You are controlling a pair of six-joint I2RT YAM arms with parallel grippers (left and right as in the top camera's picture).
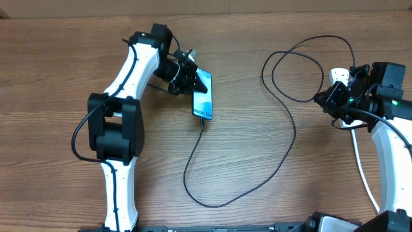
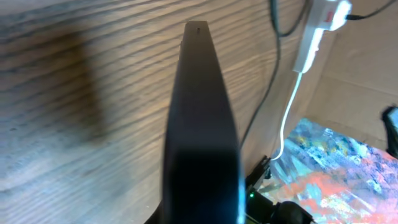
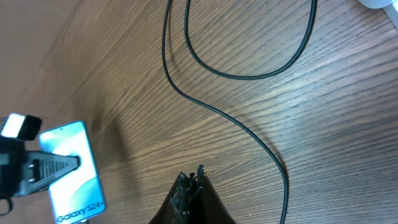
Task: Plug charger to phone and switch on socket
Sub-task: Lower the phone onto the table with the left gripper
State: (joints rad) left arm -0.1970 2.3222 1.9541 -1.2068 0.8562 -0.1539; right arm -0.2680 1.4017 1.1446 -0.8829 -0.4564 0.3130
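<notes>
The charger (image 1: 294, 132) loops across the middle desk (image 1: 244, 58) between phone (image 1: 203, 98) and socket (image 1: 337, 75); bare wood lies wide left of the phone

A wooden table (image 1: 270, 193) with a brown, close grain fills nearly everything I can see, spreading out on every side of the left claw (image 1: 192, 73) and the right claw (image 1: 324, 98). The light is soft and even. A broad, blurred shadow (image 2: 81, 81) lies on the wood just to the left of the left claw's tip. Ahead of that claw and to its right, past the table's edge, stands a plain tan panel (image 2: 367, 68), and below it lies a patterned sheet (image 2: 336, 168) splashed with blue, orange and white
</notes>
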